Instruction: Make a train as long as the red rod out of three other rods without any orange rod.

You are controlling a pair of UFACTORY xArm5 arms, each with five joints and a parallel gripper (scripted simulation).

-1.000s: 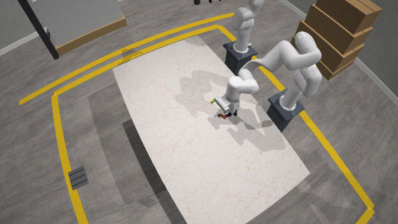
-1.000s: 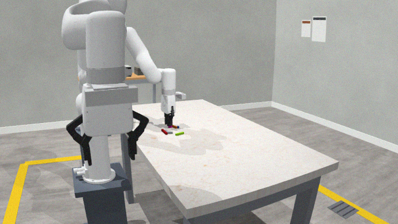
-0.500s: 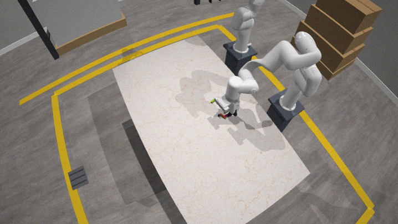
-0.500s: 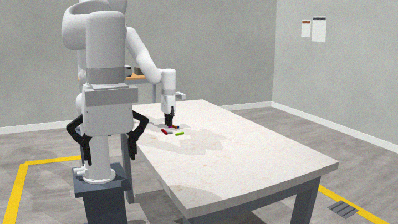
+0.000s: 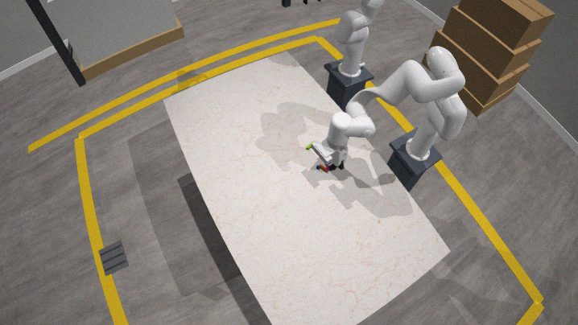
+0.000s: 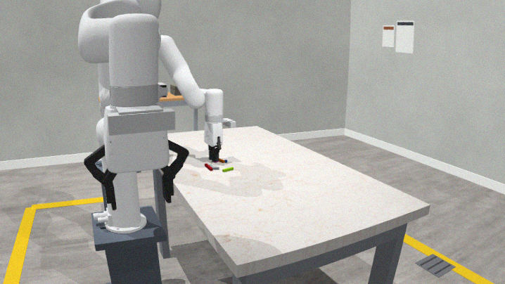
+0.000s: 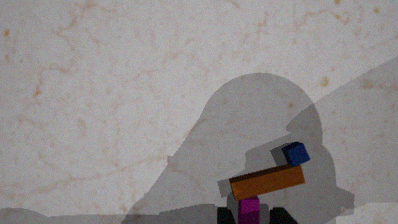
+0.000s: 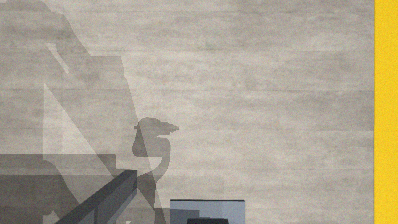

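From the top, the left gripper (image 5: 337, 166) (image 6: 214, 159) (image 7: 254, 218) is down at the table (image 5: 258, 190) (image 6: 299, 197) (image 7: 100, 125), just beside the orange rod (image 5: 324, 168) (image 6: 221, 160) (image 7: 267, 183). The blue rod (image 5: 318, 166) (image 6: 225, 161) (image 7: 296, 153) is at that rod's far end from the gripper, and the lime rod (image 5: 309, 145) (image 6: 228, 169) lies apart from it.

In the exterior view, the red rod (image 6: 208, 166) and grey rod (image 6: 215, 168) lie on the camera's side of the orange rod, probably touching each other (they are tiny here). The right gripper (image 6: 139, 198) hangs wide open, well apart from the orange rod.

In the left wrist view, the magenta rod (image 7: 248, 209) points crosswise at one end of the orange rod, close to or touching it. The left gripper's fingers stand partly open on either side of the magenta rod, not gripping it.

The right wrist view shows the floor (image 8: 275, 100) and a yellow stripe (image 8: 386, 110).
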